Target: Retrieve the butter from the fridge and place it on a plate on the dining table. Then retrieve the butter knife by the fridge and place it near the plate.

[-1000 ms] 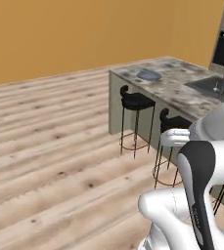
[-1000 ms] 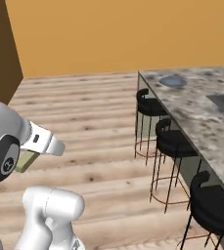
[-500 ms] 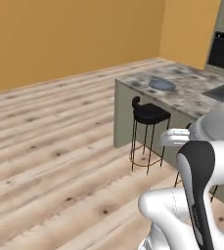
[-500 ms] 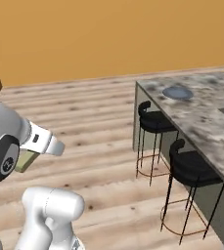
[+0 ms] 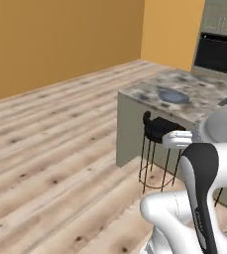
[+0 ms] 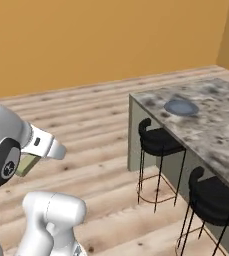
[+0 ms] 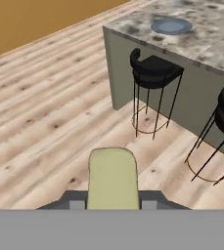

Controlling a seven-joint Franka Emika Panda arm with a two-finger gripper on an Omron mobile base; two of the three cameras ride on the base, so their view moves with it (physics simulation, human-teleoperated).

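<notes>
Left base view: the dining table [image 5: 149, 94] stands ahead on the wooden floor [image 5: 60, 149], the empty plate [image 5: 173, 96] near its corner, a black stool [image 5: 159, 130] tucked beneath; a dark oven [image 5: 215, 52] sits in the far wall.

Right base view: the butter [image 6: 27, 165] shows as a pale olive stick under the arm's wrist, well apart from the plate [image 6: 181, 107].

Hand view: the gripper [image 7: 113, 202] is closed on the butter [image 7: 113, 178], which juts forward between the jaws.

Progress, as judged: butter fetched and in transit; placing it on the plate and fetching the knife remain.
</notes>
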